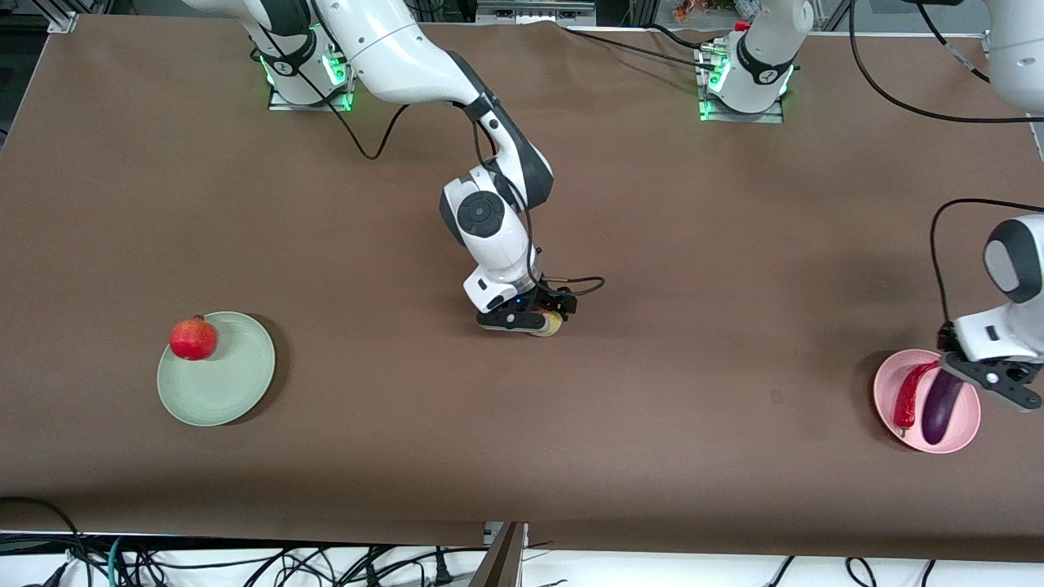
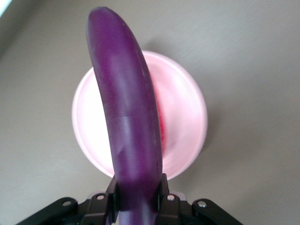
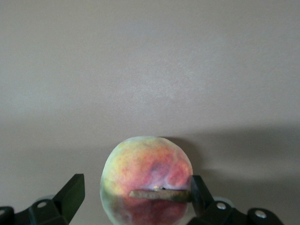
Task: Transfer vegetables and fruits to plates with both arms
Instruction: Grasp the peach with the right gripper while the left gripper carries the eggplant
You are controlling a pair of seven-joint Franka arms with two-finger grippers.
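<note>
Altogether two plates and four pieces of produce: one pomegranate (image 1: 193,339) on the green plate (image 1: 228,383) toward the right arm's end, one chili (image 1: 910,396) in the pink plate (image 1: 962,432) by the left arm's edge, where the left gripper (image 2: 138,199) clamps the one eggplant (image 2: 129,117); mid-table, the right gripper (image 3: 133,197) stands parted around the one peach (image 3: 146,176)

Right gripper (image 3: 133,190) straddles the peach (image 3: 146,176) on the plain brown surface (image 3: 150,70). One finger (image 3: 199,190) touches the fruit, the other (image 3: 72,192) stands just clear. Peach is pink-red with yellow-green patches (brown stem end facing camera).
</note>
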